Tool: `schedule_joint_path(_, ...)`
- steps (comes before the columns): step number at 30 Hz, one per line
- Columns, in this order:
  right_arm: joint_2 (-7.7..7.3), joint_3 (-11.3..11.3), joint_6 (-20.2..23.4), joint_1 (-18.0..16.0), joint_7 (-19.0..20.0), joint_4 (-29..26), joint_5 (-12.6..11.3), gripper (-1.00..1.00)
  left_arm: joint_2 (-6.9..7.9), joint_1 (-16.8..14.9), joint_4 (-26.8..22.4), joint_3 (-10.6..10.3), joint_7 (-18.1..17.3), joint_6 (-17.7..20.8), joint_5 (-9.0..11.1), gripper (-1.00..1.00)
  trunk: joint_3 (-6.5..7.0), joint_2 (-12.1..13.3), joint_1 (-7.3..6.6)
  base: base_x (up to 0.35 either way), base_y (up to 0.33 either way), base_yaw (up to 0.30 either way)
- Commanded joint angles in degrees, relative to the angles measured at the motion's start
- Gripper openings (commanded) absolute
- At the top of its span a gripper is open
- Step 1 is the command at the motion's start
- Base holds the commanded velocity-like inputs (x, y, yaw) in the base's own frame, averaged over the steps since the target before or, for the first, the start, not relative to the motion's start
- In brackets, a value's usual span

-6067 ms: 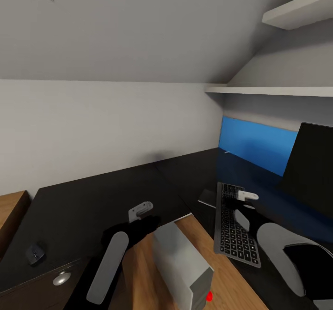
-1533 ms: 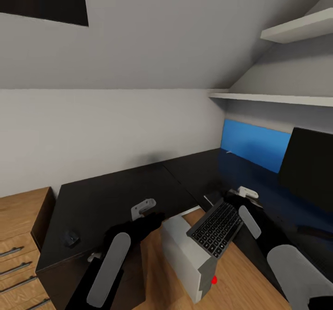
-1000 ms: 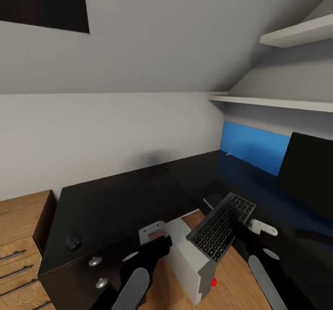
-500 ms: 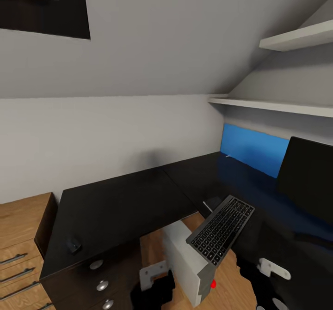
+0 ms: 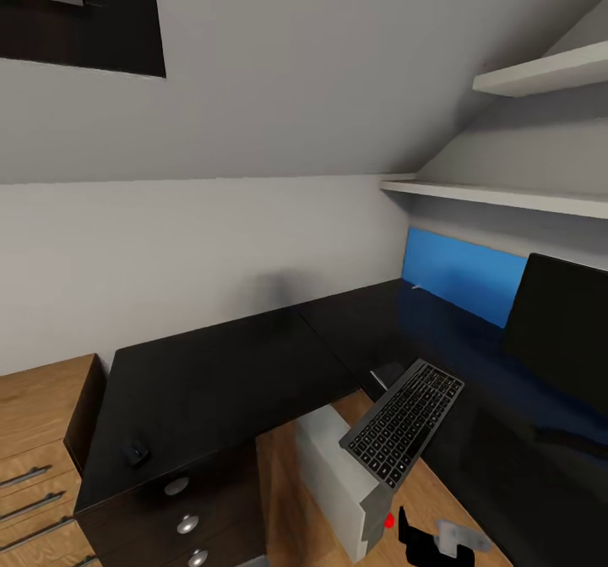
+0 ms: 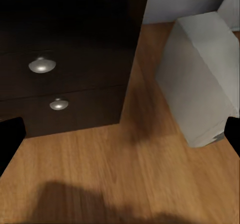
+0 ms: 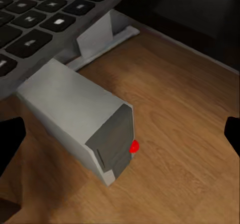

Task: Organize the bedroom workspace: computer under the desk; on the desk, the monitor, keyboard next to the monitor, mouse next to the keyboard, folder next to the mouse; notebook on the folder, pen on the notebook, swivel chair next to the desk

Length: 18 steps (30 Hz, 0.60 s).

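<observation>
While both grippers gape empty, the keyboard overhangs the desk above the computer.

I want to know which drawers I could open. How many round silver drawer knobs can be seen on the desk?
3 in the head view, stacked on the desk's left drawer front: top knob, middle knob, bottom knob at the picture's edge. More may lie below.

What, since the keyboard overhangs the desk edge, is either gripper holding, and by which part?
Nothing. The left gripper and right gripper are both open and empty; the keyboard lies unheld, overhanging the desk.
</observation>
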Motion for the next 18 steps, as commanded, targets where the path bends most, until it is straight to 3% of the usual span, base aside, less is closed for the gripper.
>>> schedule_joint_path(1, -0.05, 1.15, -2.21, -0.02, -0.29, 0.58, 0.21, 1.0, -0.7, -0.1, 1.47, -0.08, 0.18, -0.38, 0.27, 1.0, -0.05, -0.04, 0.01, 0.0, 0.0, 0.0)
schedule_joint_path(6, 0.21, 2.68, -5.46, -0.02, -0.42, 3.69, 1.74, 1.0, -1.76, -0.1, 10.18, -0.07, 0.16, -0.64, 0.31, 1.0, -0.05, -0.04, 0.01, 0.0, 0.0, 0.0)
schedule_joint_path(7, 0.27, 2.77, -6.0, -0.02, -0.35, 5.72, 1.89, 1.0, -1.96, -0.1, 15.38, -0.06, -0.09, -0.82, 0.45, 1.0, -0.05, -0.04, 0.01, 0.0, 0.0, 0.0)
schedule_joint_path(9, 0.29, 2.8, -6.58, -0.02, -0.33, 6.6, 1.95, 1.0, -2.1, -0.1, 18.79, -0.14, -0.59, -1.04, 0.73, 1.0, -0.05, -0.04, 0.01, 0.0, 0.0, 0.0)
schedule_joint_path(10, 0.95, 2.83, -9.58, -0.02, -0.28, 8.12, 1.99, 1.0, -3.34, -0.1, 28.08, -0.15, -5.98, -5.11, 1.9, 1.0, -0.05, -0.04, 0.01, 0.0, 0.0, 0.0)
schedule_joint_path(14, 3.13, 2.79, -10.6, -0.02, -0.22, 10.16, 2.13, 1.0, -3.8, -0.1, 33.17, 1.01, -10.8, -9.15, 4.42, 1.0, -0.05, -0.04, 0.01, -0.003, 0.0, 0.0)
schedule_joint_path(15, 4.21, 2.77, -11.16, -0.04, -0.21, 11.89, 2.19, 1.0, -4.15, -0.1, 34.72, 1.76, -12.53, -10.34, 6.67, 1.0, -0.05, -0.04, 0.01, -0.134, 0.0, 0.0)
schedule_joint_path(18, 4.93, 2.76, -12.71, -0.08, -0.2, 13.72, 2.42, 1.0, -4.59, -0.1, 35.73, 2.27, -13.82, -11.08, 8.51, 1.0, -0.05, -0.04, 0.01, -0.231, 0.0, 0.0)
